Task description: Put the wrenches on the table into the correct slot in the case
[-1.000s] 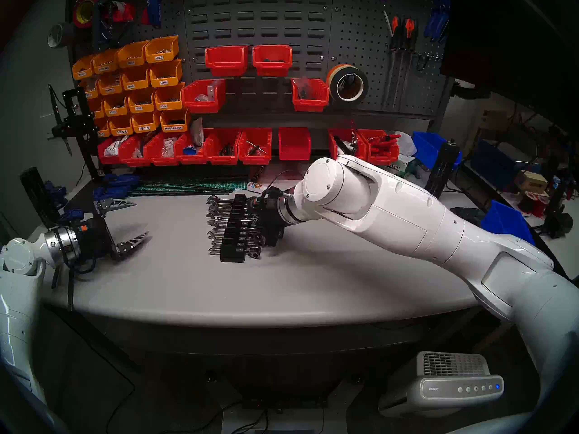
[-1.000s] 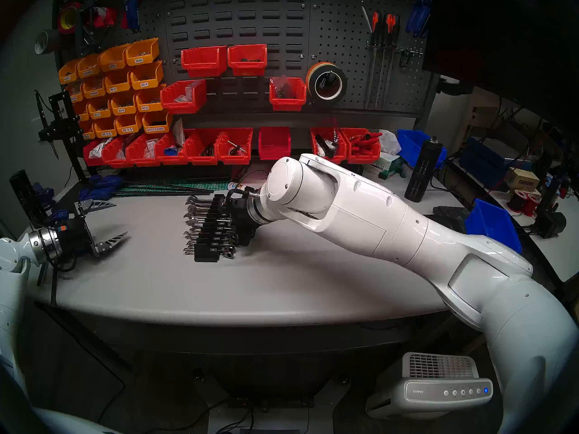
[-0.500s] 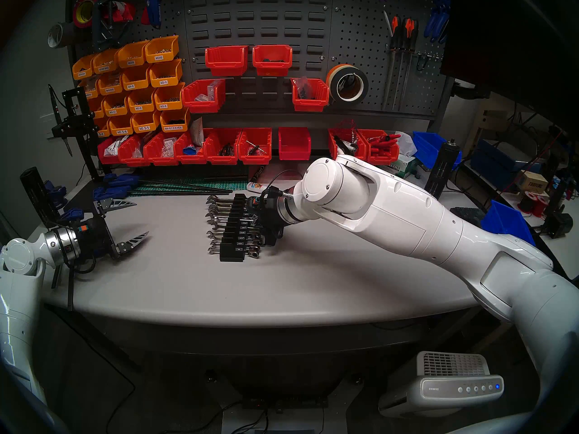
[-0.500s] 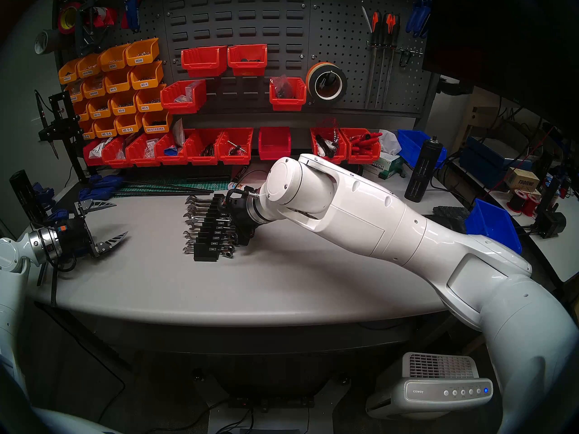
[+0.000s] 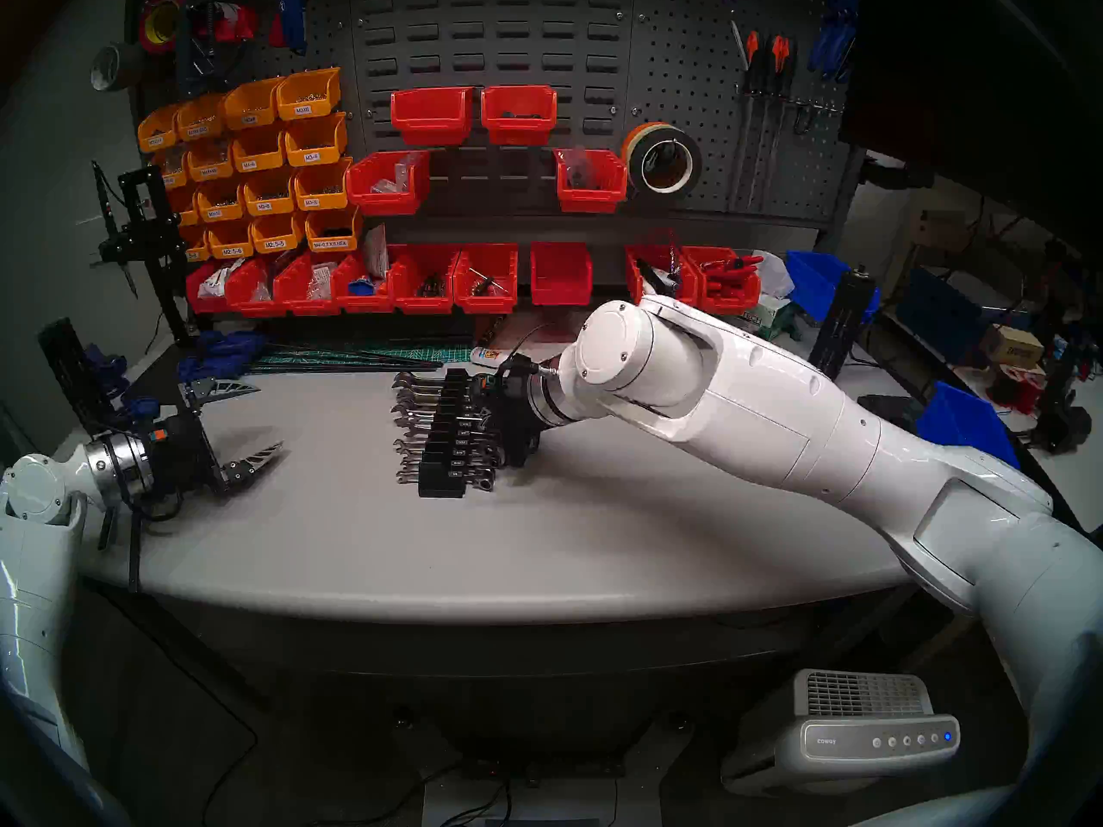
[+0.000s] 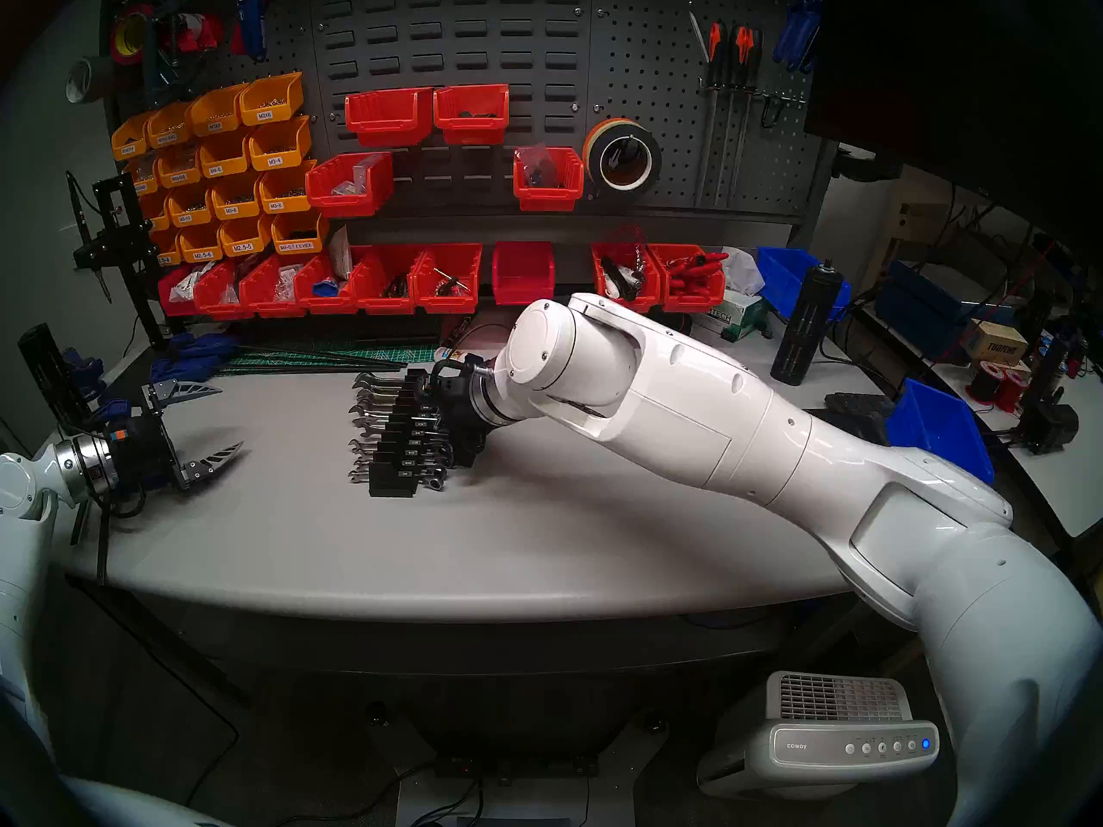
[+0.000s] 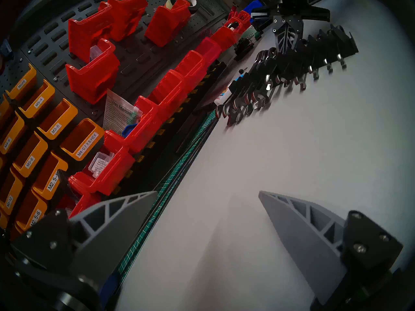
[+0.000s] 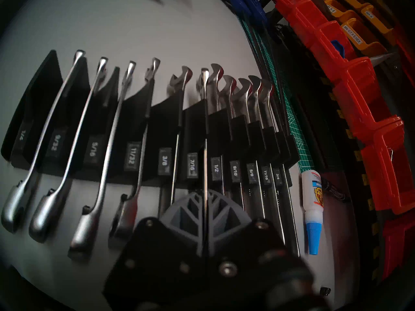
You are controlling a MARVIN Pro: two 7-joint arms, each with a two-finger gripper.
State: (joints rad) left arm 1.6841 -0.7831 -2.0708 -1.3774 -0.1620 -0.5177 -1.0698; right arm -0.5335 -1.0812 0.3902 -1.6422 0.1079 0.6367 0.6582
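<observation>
The right jaws [image 8: 205,216] pinch a wrench [image 8: 205,128] edge-up over the 7/16 groove at the rack's [image 8: 101,133] three o'clock side to seat it, while the left jaws [image 5: 250,421] gape idle above the tabletop [image 5: 537,545].

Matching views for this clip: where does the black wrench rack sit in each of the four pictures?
Head left: wrench rack at table centre, just left of the right gripper.
Head right: rack at centre, slightly further left.
Left wrist: rack at upper right, running diagonally.
Right wrist: rack spans the middle, size labels readable.
Shared landmark: the glue bottle beside the rack's far end, also in the head views.
</observation>
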